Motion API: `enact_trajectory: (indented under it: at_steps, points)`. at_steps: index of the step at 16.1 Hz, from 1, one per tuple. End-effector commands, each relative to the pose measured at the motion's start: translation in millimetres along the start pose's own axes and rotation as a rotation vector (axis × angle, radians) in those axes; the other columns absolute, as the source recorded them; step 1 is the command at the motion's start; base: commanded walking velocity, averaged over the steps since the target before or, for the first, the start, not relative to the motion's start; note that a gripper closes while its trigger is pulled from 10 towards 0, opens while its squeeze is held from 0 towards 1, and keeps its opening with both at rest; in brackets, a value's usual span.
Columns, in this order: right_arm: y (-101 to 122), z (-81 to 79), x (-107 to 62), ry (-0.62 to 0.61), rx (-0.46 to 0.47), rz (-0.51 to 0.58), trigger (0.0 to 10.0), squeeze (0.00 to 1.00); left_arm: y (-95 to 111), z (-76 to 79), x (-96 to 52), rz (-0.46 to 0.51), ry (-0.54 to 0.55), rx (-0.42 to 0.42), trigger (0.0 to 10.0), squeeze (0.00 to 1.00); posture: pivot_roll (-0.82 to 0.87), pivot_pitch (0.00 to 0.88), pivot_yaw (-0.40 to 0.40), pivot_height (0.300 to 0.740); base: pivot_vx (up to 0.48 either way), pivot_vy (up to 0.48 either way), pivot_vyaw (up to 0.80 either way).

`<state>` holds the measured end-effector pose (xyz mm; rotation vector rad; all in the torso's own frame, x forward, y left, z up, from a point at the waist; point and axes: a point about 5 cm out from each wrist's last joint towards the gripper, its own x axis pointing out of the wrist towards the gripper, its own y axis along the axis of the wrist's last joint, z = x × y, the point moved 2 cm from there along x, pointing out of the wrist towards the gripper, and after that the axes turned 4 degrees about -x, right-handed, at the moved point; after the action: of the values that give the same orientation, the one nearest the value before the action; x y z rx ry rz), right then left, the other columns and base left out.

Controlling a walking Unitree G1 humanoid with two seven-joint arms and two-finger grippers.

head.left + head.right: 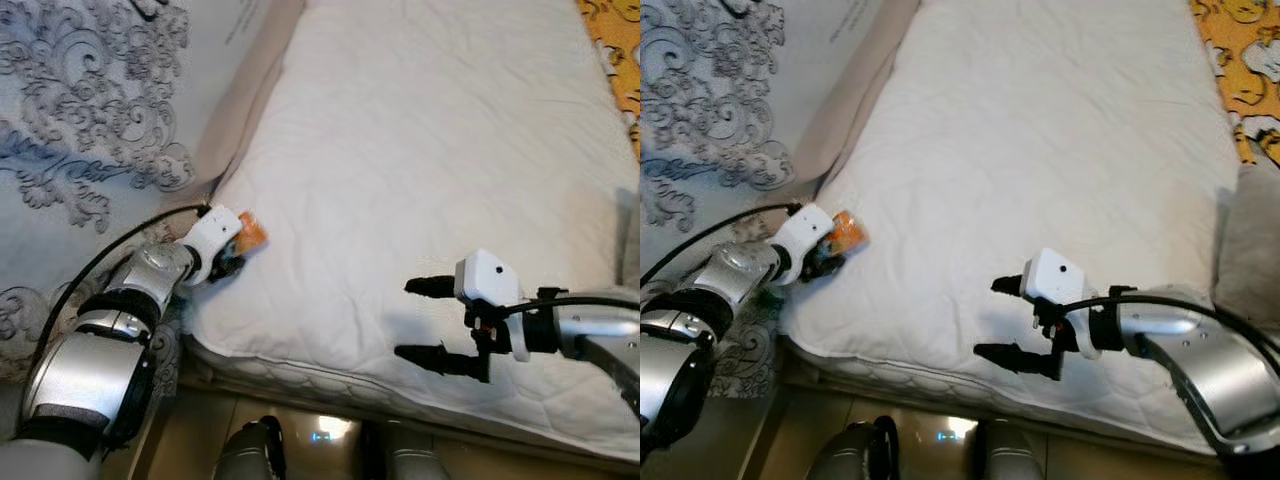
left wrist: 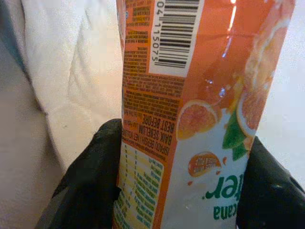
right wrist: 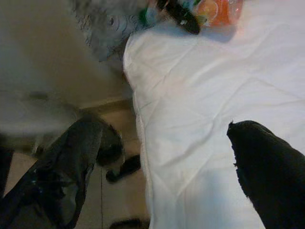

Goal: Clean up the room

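The right gripper [image 1: 432,322] hovers spread over the mattress [image 1: 420,150] near its front edge. At the mattress's left corner, the left gripper [image 1: 232,250] pinches an orange juice pack [image 2: 190,109], probably light, glossy and slippery; a mid-body hold suits. Open bedding lies beyond.

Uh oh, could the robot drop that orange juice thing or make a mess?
Maybe. The left gripper pinches the orange packet around its middle, but the shiny wrapper could slip through the jaws. It is held right at the mattress corner, beside the patterned fabric; if it falls there it may be hard to reach. The right gripper hangs open just over the sheet and might snag the fabric if it moves low.
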<state>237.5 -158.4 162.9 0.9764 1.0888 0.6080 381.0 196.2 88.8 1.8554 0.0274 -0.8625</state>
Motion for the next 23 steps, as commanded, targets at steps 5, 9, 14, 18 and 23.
enact_trajectory:
  at_steps: [5, 9, 14, 18, 23]
  points:
    - [-0.2, 6.6, 4.2, -0.321, 0.146, 0.176, 10.0, 0.0, 53.8, 23.5, 4.2, 0.371, -0.183, -0.353, 0.0, 0.0, -0.12, 0.059, 0.099, 0.74, 0.0, 0.0, 0.0]
    - [-7.4, 5.8, 14.8, -0.619, 0.307, 0.236, 10.0, 0.0, 64.0, 81.4, -17.4, 0.554, -0.146, -0.362, 10.0, 0.0, -0.08, 0.0, 0.088, 0.74, 0.0, 0.0, 0.0]
    - [-11.9, 9.4, 25.1, -0.857, 0.421, 0.26, 10.0, 0.0, 30.4, 88.6, -80.2, 0.586, 0.17, -0.364, 10.0, 0.0, 0.0, 0.0, 0.018, 0.74, 0.0, 0.0, 0.0]
    - [-22.1, 8.4, 33.6, -0.857, 0.482, 0.229, 10.0, 0.0, 10.2, 79.2, -104.9, 0.519, 0.368, -0.467, 10.0, 0.0, 0.04, 0.0, -0.009, 0.74, 0.0, -0.322, 0.0]
    - [-27.9, -2.9, 41.7, -0.835, 0.462, 0.185, 10.0, 0.0, 6.0, 87.6, -116.7, 0.455, 0.371, -0.397, 10.0, 0.0, 0.04, 0.0, 0.006, 0.74, 0.0, -0.47, 0.13]
